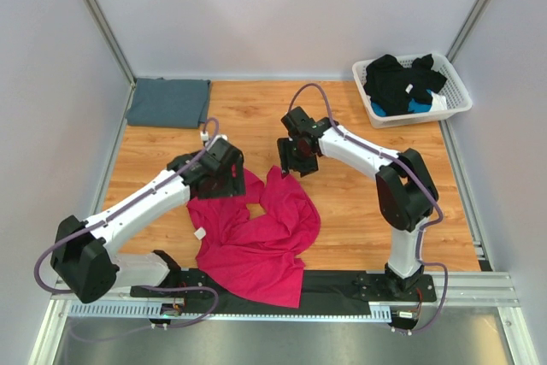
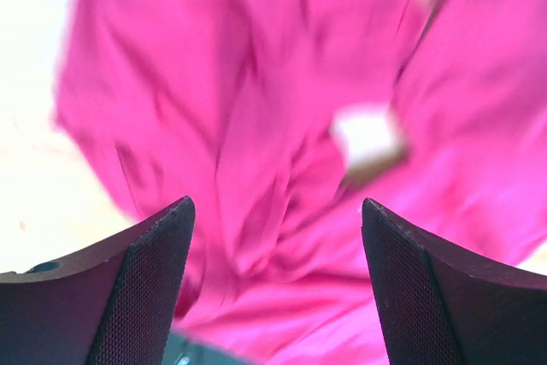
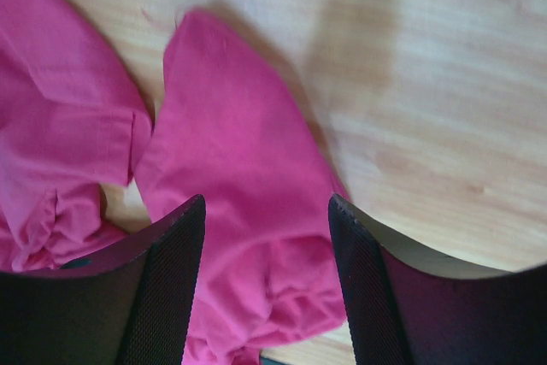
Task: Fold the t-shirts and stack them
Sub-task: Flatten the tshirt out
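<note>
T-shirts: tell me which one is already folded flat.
The slate blue-grey t-shirt at the far left, lying as a neat flat rectangle. The magenta-pink one is still spread out and crumpled near the front, with its folds and sleeves loose.

Crumpled magenta t-shirt (image 1: 256, 241) lies front-centre, while folded blue-grey t-shirt (image 1: 168, 102) rests flat, far-left corner.

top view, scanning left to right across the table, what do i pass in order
folded blue-grey shirt → left gripper → right gripper → white basket; the pink shirt spreads across under both grippers, so it has no clear slot
</note>
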